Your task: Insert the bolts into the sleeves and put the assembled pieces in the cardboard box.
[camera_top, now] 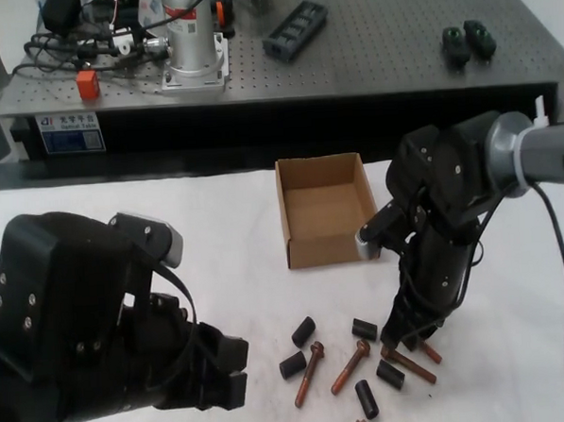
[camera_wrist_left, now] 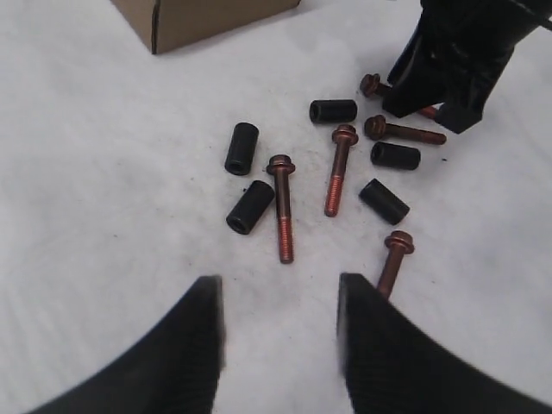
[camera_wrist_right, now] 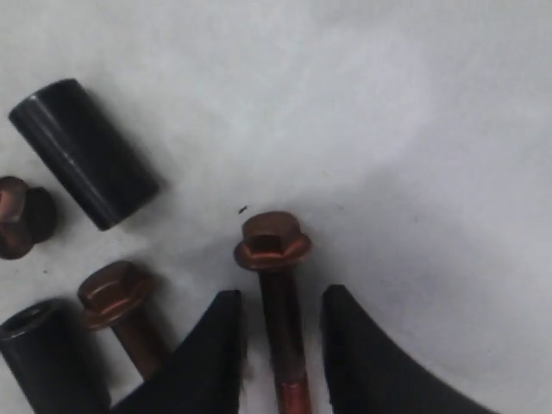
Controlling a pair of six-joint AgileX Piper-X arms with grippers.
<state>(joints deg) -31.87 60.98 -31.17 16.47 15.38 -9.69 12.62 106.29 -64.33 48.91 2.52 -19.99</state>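
Note:
Several copper bolts and black sleeves lie loose on the white table. My right gripper (camera_wrist_right: 283,345) is down among them, open, its fingers straddling the shank of one bolt (camera_wrist_right: 272,243) with a narrow gap on each side. Beside that bolt lie a sleeve (camera_wrist_right: 86,155) and a second bolt (camera_wrist_right: 116,293). In the high view the right gripper (camera_top: 407,340) stands over the right end of the pile, below the cardboard box (camera_top: 324,209). My left gripper (camera_wrist_left: 276,345) is open and holds nothing. It hovers short of a bolt (camera_wrist_left: 282,207) and a sleeve (camera_wrist_left: 250,206).
The box is open at the top, with nothing visible inside. Behind the white table, a perforated bench (camera_top: 386,35) carries a metal post (camera_top: 193,36), cables and small black parts. White table stretches left of the pile and right of the right arm.

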